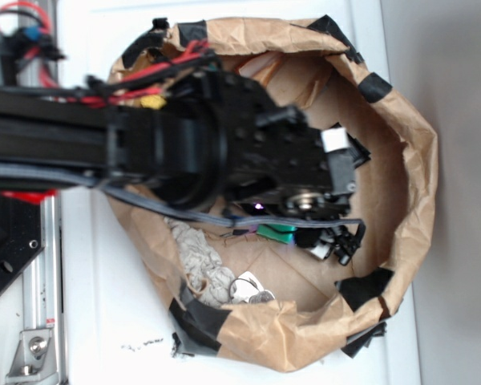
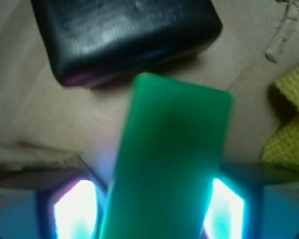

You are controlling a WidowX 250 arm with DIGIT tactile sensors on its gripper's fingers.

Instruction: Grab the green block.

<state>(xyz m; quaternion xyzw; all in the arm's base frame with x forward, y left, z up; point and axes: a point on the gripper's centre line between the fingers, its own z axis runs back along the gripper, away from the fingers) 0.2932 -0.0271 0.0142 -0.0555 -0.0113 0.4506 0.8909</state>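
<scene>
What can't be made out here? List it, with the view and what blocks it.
- Exterior view: most of the green block is covered by the black arm; only a sliver shows.
- Exterior view: the tool's grip on the block is hidden by the arm.
- Wrist view: the block's near end is cut off by the bottom edge, and it is blurred.
- Wrist view: the black wallet runs off the top edge.
- Wrist view: the yellow cloth runs off the right edge.
</scene>
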